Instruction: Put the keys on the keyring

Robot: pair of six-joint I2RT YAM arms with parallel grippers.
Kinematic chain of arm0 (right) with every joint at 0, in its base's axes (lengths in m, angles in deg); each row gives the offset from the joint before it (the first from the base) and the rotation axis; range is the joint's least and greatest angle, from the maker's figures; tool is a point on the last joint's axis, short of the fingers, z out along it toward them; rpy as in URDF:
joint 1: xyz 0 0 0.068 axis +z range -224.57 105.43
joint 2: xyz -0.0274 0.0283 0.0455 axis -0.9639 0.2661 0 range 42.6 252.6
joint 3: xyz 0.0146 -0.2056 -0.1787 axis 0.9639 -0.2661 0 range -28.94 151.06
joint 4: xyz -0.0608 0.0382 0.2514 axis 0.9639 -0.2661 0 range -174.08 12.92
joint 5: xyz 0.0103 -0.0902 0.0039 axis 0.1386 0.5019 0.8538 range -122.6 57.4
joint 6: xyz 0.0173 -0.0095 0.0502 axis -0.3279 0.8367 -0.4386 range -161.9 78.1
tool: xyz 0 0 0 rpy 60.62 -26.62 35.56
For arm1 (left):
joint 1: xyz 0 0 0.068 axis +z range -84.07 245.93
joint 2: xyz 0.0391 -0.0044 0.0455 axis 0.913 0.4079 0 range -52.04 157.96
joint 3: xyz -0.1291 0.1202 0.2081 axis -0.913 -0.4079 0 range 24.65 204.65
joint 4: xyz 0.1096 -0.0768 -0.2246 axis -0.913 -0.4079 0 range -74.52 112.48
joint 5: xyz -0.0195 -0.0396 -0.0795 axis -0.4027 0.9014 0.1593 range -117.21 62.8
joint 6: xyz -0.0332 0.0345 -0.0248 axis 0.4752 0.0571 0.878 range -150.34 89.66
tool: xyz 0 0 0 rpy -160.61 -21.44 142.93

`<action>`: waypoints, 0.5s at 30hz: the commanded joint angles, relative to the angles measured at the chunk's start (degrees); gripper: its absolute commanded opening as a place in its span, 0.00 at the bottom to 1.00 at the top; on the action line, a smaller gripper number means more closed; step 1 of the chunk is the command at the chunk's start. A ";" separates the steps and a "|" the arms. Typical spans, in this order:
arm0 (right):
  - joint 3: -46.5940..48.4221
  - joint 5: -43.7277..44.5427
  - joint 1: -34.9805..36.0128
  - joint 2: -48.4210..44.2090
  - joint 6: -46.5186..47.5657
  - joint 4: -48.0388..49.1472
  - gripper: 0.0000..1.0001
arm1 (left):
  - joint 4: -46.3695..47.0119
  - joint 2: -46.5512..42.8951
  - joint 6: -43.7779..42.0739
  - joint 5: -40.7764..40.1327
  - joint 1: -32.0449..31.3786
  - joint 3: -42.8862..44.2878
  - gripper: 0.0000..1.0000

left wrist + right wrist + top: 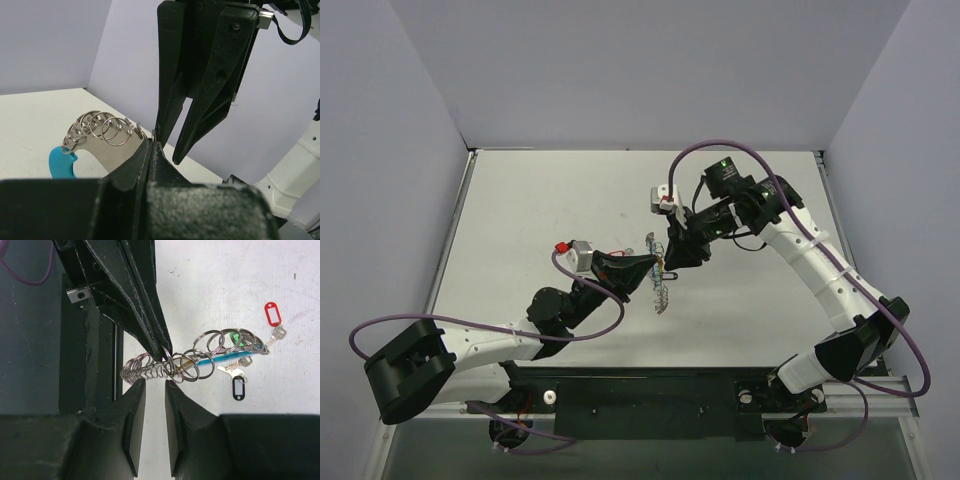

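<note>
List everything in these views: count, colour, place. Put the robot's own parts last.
keyring: one, silvery coiled wire with a blue segment, held near the table's centre between the grippers.
red-tagged key: one, silver, by the keyring's far end; whether it is threaded on cannot be told.
black-tagged key: one, silver, just beside that same end.
green tag: one, mostly hidden behind the coils.
yellow tag: not clearly visible.
table: one, white, under both arms.
walls: pale lilac, on three sides.
cables: purple, looping along both arms.
left gripper: one, black, shut on the keyring's coils.
right gripper: one, black, open, right beside the coils.
</note>
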 commanded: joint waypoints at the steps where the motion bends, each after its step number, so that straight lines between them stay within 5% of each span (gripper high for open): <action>1: -1.08 -1.10 0.28 -0.22 1.09 -0.25 0.19 | 21.79 -1.78 0.13 0.57 0.22 2.94 0.00; 8: -1.08 -4.00 0.02 -1.36 4.78 -2.44 0.19 | 21.88 -1.87 0.22 0.83 0.22 2.76 0.00; 15: 4.36 -6.99 -1.92 -1.54 26.21 -18.67 0.45 | 20.13 -1.78 0.04 4.07 0.48 2.84 0.00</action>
